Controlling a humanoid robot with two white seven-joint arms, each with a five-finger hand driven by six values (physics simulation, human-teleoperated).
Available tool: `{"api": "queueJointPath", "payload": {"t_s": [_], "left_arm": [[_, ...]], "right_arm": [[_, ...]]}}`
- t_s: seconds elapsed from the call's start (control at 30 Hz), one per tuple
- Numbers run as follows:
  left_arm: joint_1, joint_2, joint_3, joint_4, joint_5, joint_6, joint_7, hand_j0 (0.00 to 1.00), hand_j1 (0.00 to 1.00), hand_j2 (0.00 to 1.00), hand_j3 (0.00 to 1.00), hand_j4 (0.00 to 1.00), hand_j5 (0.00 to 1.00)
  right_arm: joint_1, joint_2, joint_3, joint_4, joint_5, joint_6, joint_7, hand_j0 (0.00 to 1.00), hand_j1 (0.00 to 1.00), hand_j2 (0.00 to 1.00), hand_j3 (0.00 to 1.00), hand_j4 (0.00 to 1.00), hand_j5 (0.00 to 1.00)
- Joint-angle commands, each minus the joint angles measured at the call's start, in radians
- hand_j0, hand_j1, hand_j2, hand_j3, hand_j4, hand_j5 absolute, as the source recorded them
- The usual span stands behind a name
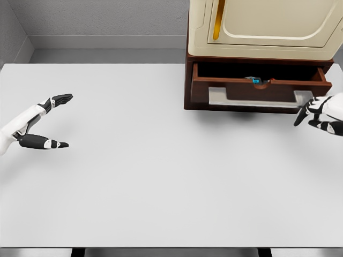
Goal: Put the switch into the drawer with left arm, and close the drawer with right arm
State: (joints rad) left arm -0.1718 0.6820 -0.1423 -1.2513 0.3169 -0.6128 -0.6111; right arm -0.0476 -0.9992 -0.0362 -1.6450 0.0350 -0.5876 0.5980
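The brown drawer (pixel 252 90) of the cabinet stands pulled open at the table's back right. A small blue and grey switch (pixel 255 80) lies inside it, mostly hidden behind the drawer front. My left hand (pixel 53 120) hovers over the table's left side, far from the drawer, fingers spread and holding nothing. At the right edge my right hand (pixel 316 113) sits just beside the drawer front's right end, near the silver handle (pixel 257 98), its fingers loosely bent and holding nothing.
A cream cabinet (pixel 262 27) with a door and gold handle (pixel 217 21) sits above the drawer. The white table (pixel 161 176) stretches across the view, with a grey wall behind.
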Motion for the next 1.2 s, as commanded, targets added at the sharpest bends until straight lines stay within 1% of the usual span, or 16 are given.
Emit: {"api": "queueJointPath", "payload": {"t_s": [0.0,0.1,0.2,0.27,0.3,0.4,0.47,0.57,0.6,0.67,0.73,0.93,0.97,1.03,1.13,1.17], "left_arm": [[0.0,0.001,0.0,0.0,0.008,0.002,0.0,1.0,1.0,1.0,1.0,1.0,1.0],[0.0,0.001,0.0,0.0,0.008,0.002,0.0,1.0,1.0,1.0,1.0,1.0,1.0],[0.0,0.001,0.0,0.0,0.008,0.002,0.0,1.0,1.0,1.0,1.0,1.0,1.0],[0.0,0.001,0.0,0.0,0.008,0.002,0.0,1.0,1.0,1.0,1.0,1.0,1.0],[0.0,0.001,0.0,0.0,0.008,0.002,0.0,1.0,1.0,1.0,1.0,1.0,1.0],[0.002,0.002,0.0,0.0,0.008,0.002,0.0,1.0,1.0,1.0,1.0,1.0,1.0],[0.002,0.001,0.001,0.0,0.008,0.002,0.0,1.0,1.0,1.0,1.0,1.0,1.0],[0.002,0.001,0.001,0.0,0.008,0.002,0.0,1.0,1.0,1.0,1.0,1.0,1.0],[0.002,0.002,0.001,0.0,0.008,0.002,0.0,1.0,1.0,1.0,1.0,1.0,1.0],[0.002,0.002,0.001,0.0,0.008,0.002,0.0,1.0,1.0,1.0,1.0,1.0,1.0],[0.006,0.002,0.001,0.0,0.008,0.002,0.0,1.0,1.0,1.0,1.0,1.0,1.0],[0.006,0.002,0.001,0.0,0.008,0.002,0.0,1.0,1.0,1.0,1.0,1.0,1.0],[0.006,0.002,0.001,0.0,0.008,0.002,0.0,1.0,1.0,1.0,1.0,1.0,1.0],[0.006,0.002,0.001,0.0,0.008,0.002,0.0,1.0,1.0,1.0,1.0,1.0,1.0],[0.006,0.002,0.001,0.0,0.008,0.002,0.0,1.0,1.0,1.0,1.0,1.0,1.0],[0.006,0.002,0.001,0.0,0.008,0.002,0.0,1.0,1.0,1.0,1.0,1.0,1.0]], "right_arm": [[0.0,0.001,0.015,0.013,0.045,-0.023,0.013,0.52,0.52,0.52,0.52,0.52,0.52],[-0.003,-0.001,0.016,0.017,0.045,-0.023,0.013,0.52,0.52,0.52,0.52,0.52,0.52],[-0.009,-0.001,0.016,0.039,0.045,-0.023,0.013,0.52,0.52,0.52,0.52,0.52,0.52],[-0.012,-0.001,0.016,0.066,0.045,-0.023,0.013,0.52,0.52,0.52,0.52,0.52,0.52],[-0.023,-0.001,0.019,0.074,0.045,-0.023,0.013,0.52,0.52,0.52,0.52,0.52,0.52],[-0.072,0.001,0.076,0.086,0.045,-0.023,0.013,0.52,0.52,0.52,0.52,0.52,0.52],[-0.092,0.001,0.096,0.091,0.045,-0.023,0.013,0.53,0.53,0.53,0.53,0.53,0.53],[-0.094,0.002,0.098,0.094,0.045,-0.023,0.013,0.53,0.53,0.53,0.53,0.53,0.53],[-0.112,0.004,0.108,0.1,0.046,-0.023,0.013,0.53,0.53,0.53,0.53,0.53,0.53],[-0.172,0.007,0.168,0.136,0.046,-0.023,0.013,0.53,0.53,0.53,0.53,0.53,0.53],[-0.201,0.007,0.176,0.145,0.045,-0.023,0.013,0.53,0.53,0.53,0.53,0.53,0.53],[-0.207,0.007,0.185,0.178,0.045,-0.023,0.013,0.54,0.54,0.54,0.54,0.54,0.54],[-0.218,0.008,0.19,0.185,0.045,-0.023,0.013,0.54,0.54,0.54,0.54,0.54,0.54],[-0.262,0.008,0.236,0.208,0.045,-0.023,0.013,0.54,0.54,0.54,0.54,0.54,0.54],[-0.273,0.011,0.251,0.209,0.046,-0.023,0.013,0.54,0.54,0.54,0.54,0.54,0.54],[-0.287,0.014,0.26,0.209,0.046,-0.023,0.013,0.54,0.54,0.54,0.54,0.54,0.54]]}}
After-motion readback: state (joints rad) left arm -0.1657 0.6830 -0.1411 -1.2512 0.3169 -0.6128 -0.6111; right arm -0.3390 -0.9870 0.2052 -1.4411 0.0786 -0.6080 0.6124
